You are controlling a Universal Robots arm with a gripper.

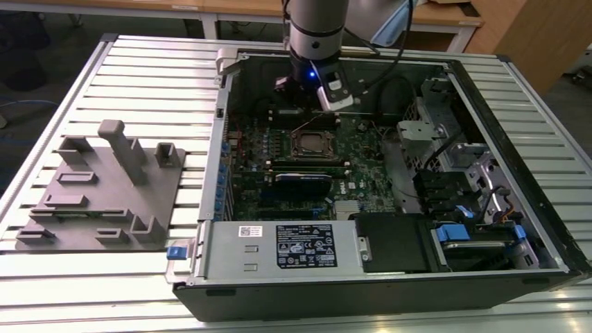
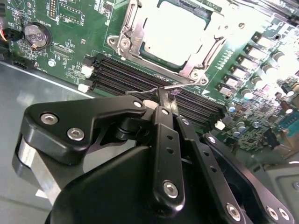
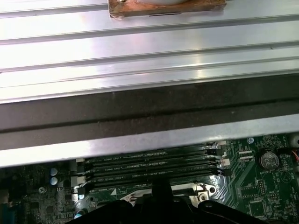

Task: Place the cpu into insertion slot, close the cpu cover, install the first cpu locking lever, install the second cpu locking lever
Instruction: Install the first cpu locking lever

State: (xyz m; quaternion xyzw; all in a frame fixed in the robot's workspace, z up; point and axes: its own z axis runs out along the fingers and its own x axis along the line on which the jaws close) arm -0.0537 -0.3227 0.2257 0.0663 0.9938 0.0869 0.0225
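- Cpu [image 2: 175,35] lies in the insertion slot [image 2: 194,73], cpu cover [image 2: 132,29] down over it.
- Gripper [image 2: 161,97] fingers [image 2: 166,135] closed together, tip at the locking lever [image 2: 140,91], seemingly to push it.

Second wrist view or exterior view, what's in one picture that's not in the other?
Second wrist view: the coin battery, and the pale cpu framed by the closed cpu cover. Exterior view: the whole computer case, the slatted table under it, and the grey holder tray beside it. Both: the green board, the insertion slot, and the shut end effector, its tip at a thin wire lever.
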